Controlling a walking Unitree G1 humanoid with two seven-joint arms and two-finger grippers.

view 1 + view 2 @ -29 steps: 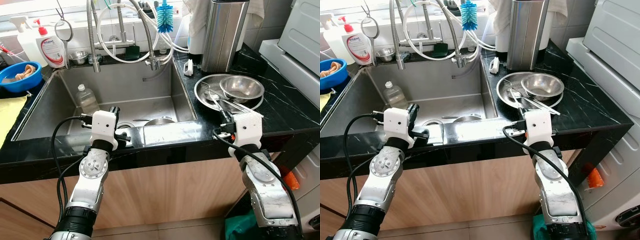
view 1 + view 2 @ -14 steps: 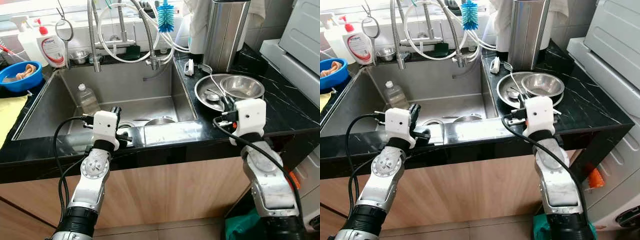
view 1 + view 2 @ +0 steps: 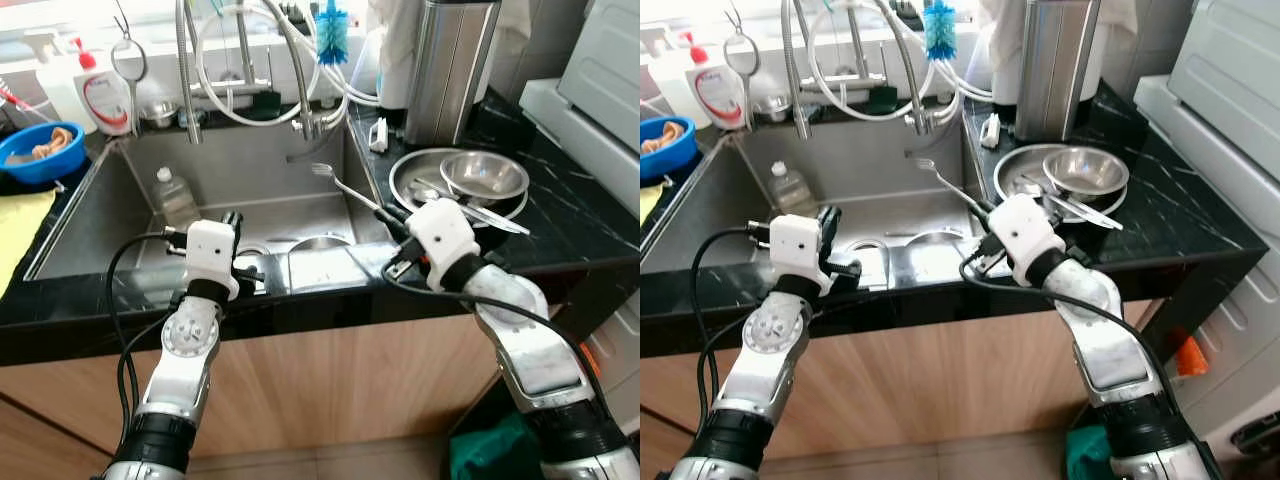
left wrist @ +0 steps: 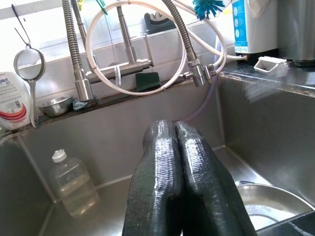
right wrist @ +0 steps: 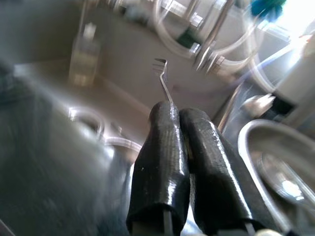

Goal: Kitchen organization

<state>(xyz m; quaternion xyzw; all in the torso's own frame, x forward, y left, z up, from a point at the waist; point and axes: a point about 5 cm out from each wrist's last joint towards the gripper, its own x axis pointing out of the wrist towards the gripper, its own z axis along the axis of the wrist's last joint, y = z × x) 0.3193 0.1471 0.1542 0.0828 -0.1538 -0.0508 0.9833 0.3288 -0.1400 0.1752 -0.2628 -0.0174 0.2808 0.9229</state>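
Observation:
My right gripper is shut on the handle of a steel fork, which slants up and left over the right side of the sink. In the right wrist view the fork sticks out from between the closed fingers. On the counter to the right, a steel plate carries a steel bowl and other utensils. My left gripper is shut on nothing at the sink's front edge; its fingers press together.
In the sink lie a clear plastic bottle and a steel bowl. Faucet hoses and a blue brush hang behind it. A steel canister stands back right, a blue bowl and soap bottle at the left.
My right gripper lifted the fork off the plate and swung left with it, from above the counter to over the sink. The left arm has stayed put.

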